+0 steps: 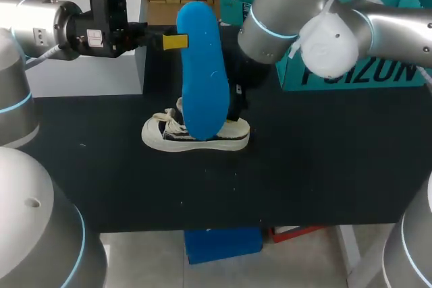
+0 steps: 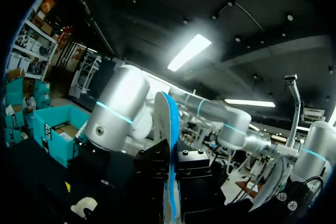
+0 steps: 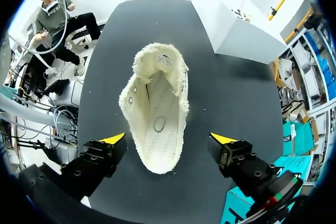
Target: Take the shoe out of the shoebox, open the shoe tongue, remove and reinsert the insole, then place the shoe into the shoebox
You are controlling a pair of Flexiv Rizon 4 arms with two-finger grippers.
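Upright in the head view, a blue foam insole (image 1: 202,72) hangs over the white canvas shoe (image 1: 169,133) on the black worktop (image 1: 324,166), clamped by the left gripper (image 1: 181,42). The left wrist view shows it edge-on between those closed fingers. In the right wrist view, the right gripper (image 3: 169,139) is wide open and empty, astride the shoe.

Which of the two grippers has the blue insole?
The left gripper: its fingers are shut on the blue insole. The right gripper hangs open over the shoe, holding nothing.

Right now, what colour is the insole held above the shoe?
The insole is bright blue, clearest in the head view.
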